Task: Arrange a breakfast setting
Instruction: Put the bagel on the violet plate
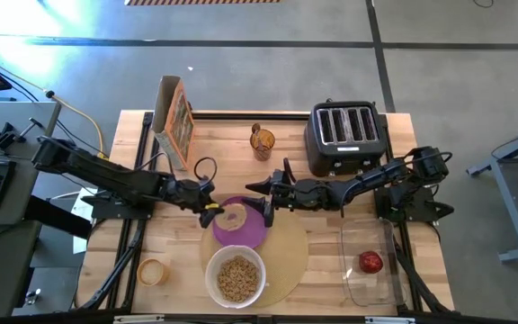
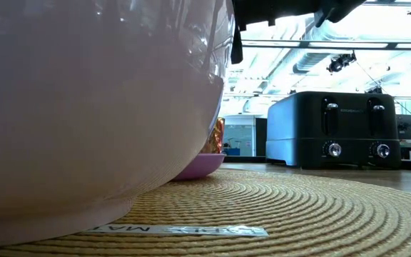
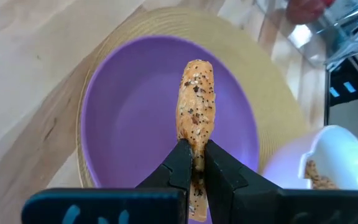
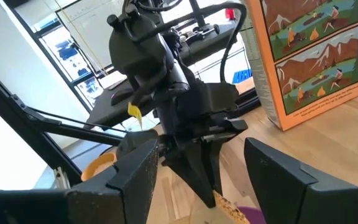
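Observation:
A seeded bagel hangs over the small purple plate, with my left gripper shut on it. The plate rests on the round tan mat, beside the white bowl of brown cereal. My right gripper hovers open just past the plate's far right side, facing my left gripper with nothing between its fingers. The red apple lies in a clear container at the near right. My left gripper pinches the bagel's near rim between its two fingers. It comes from the table's left, slanting downward. The bagel sticks out past the fingertips over the plate, tilted. Whether its far edge touches the plate I cannot tell.
A black four-slot toaster stands at the far right. A cereal box stands at the far left and an amber cup sits between them. A small wooden cup stands at the near left.

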Controlling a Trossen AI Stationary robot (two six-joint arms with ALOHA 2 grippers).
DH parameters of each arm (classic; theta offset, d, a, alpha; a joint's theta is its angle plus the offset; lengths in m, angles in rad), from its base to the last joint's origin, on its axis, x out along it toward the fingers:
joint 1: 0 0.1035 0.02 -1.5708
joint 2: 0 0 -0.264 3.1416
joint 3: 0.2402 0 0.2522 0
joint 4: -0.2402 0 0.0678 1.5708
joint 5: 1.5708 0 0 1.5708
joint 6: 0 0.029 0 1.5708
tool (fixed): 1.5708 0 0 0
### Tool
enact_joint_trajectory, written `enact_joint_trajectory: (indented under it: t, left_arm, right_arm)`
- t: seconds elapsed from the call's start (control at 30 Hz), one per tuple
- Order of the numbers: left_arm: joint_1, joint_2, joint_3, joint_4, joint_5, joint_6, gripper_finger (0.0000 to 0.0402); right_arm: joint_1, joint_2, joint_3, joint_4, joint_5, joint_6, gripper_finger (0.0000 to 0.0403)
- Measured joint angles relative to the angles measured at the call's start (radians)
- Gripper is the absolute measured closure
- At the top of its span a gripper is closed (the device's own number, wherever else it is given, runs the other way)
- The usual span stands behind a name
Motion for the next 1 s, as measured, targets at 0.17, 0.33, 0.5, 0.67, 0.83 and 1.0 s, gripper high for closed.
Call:
enact_joint_trajectory:
  t: [0.17, 0.33, 0.5, 0.67, 0.83, 1.0]
  left_arm:
    - [0.000, 0.037, 0.000, 0.013, 0.004, -0.023, 0.0382]
    - [0.000, 0.061, 0.000, 0.044, 0.011, -0.024, 0.0378]
    - [0.000, 0.079, 0.001, 0.044, 0.011, -0.029, 0.0376]
    - [0.004, 0.079, 0.001, 0.040, 0.011, -0.039, 0.0367]
    - [0.005, 0.079, 0.001, 0.008, 0.011, -0.039, 0.0349]
    - [0.005, 0.079, 0.001, -0.010, 0.011, -0.039, 0.0331]
  right_arm:
    - [0.000, 0.000, 0.000, -0.017, 0.000, 0.000, 0.0182]
    - [0.000, 0.000, 0.000, -0.031, 0.000, 0.000, 0.0182]
    - [0.000, 0.000, 0.000, -0.035, 0.000, 0.000, 0.0182]
    - [0.000, 0.000, 0.000, -0.036, -0.019, 0.000, 0.0182]
    - [0.000, 0.000, 0.000, -0.037, -0.027, 0.000, 0.0182]
    - [0.000, 0.000, 0.000, -0.037, -0.027, -0.026, 0.0182]
